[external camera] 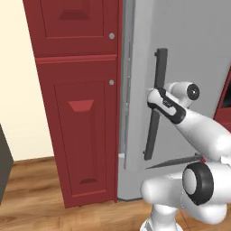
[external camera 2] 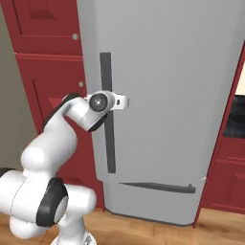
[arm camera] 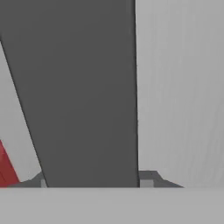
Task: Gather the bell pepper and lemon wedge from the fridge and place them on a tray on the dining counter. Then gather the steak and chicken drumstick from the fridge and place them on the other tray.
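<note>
The fridge (external camera 2: 167,95) is pale grey with a dark grey upright handle (external camera 2: 108,115). Beside the fridge, the cupboards (external camera: 76,113) are deep red with small silver knobs (external camera: 111,82). The floor (external camera: 31,198) is brown wood-grain.

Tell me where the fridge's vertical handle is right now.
The dark vertical handle runs down the left side of the grey fridge door, next to the red cabinet, with the gripper at it.

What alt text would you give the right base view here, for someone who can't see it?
The white robot arm reaches from the lower left to the grey fridge door, its pincer at the dark vertical handle. The door looks closed or nearly so; a second, horizontal handle sits near its bottom, and red cabinets stand to the left.
</note>
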